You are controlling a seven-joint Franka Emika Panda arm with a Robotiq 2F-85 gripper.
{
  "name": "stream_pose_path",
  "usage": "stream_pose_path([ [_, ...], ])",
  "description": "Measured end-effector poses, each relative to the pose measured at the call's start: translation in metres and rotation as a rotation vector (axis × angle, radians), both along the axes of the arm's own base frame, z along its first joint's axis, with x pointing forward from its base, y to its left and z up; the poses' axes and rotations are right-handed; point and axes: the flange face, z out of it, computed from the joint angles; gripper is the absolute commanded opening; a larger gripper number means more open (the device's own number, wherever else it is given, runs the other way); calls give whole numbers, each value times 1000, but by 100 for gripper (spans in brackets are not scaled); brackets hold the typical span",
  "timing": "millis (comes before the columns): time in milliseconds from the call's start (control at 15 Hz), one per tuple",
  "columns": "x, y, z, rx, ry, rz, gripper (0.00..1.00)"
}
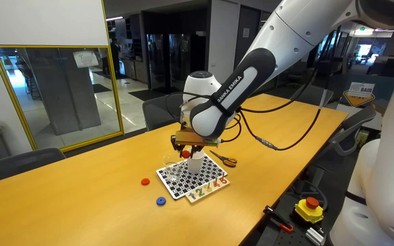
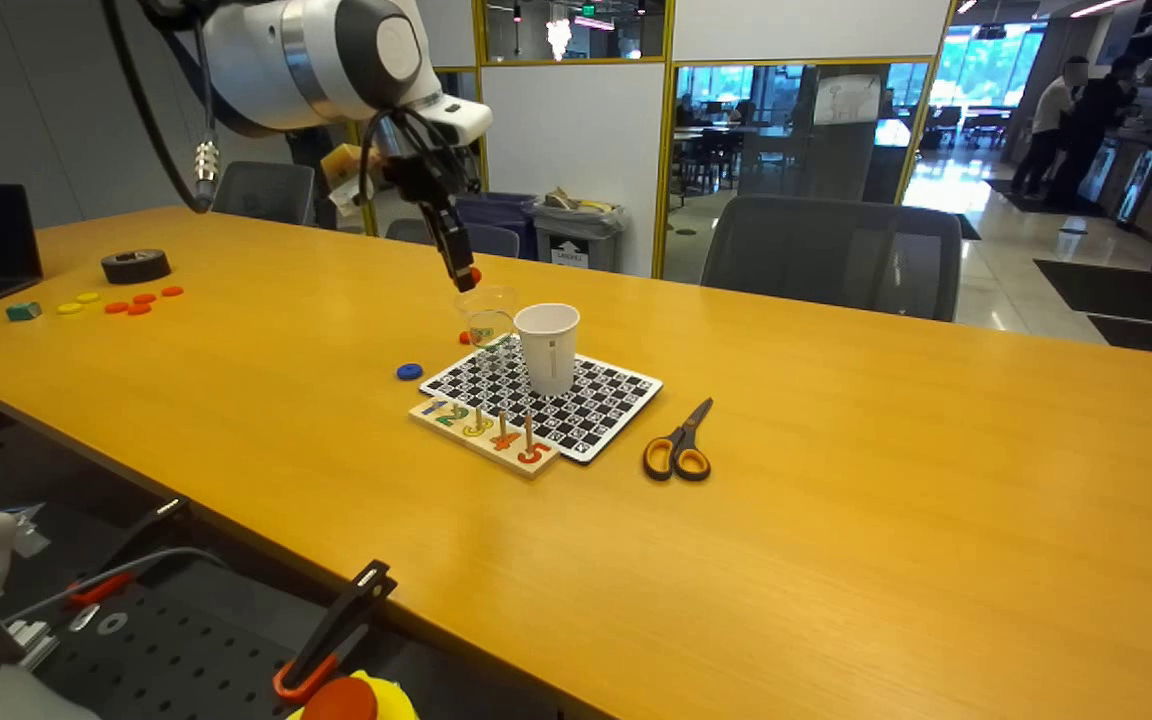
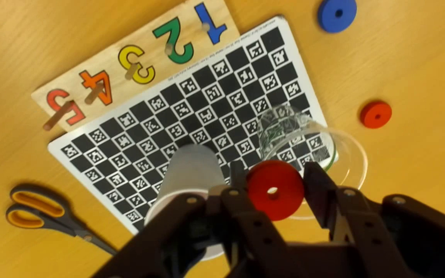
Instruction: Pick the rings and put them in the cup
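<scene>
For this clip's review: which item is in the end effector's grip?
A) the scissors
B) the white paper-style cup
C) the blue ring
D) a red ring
D: the wrist view shows a red ring pinched in the end effector, while the blue ring lies on the table.

Cup (image 2: 549, 350) on board (image 2: 604, 408), scissors (image 2: 678, 445) nearby

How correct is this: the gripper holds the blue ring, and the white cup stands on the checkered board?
Only the colour is wrong: in the wrist view, the gripper holds a red ring. The white cup does stand on the checkered board.
</scene>
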Motion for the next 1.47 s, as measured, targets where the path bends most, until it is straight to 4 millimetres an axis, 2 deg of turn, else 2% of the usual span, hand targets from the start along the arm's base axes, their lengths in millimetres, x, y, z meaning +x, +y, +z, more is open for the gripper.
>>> stream_pose_path([
  [200,10,-26,5,-24,-24,-64,20],
  [333,18,-44,2,-29,-25,-107,20],
  [600,39,-76,-20,-37,-2,-171,20],
  [933,56,-90,-47,-20,32,-230,21],
  [1000,59,-91,-50,-13,35,-239,67],
  [1067,61,-92,-53,-8,38,-246,67],
  [1333,67,-93,-54,0,44,-264,97],
  [1467,69,-93,-50,-3,37,-262,100],
])
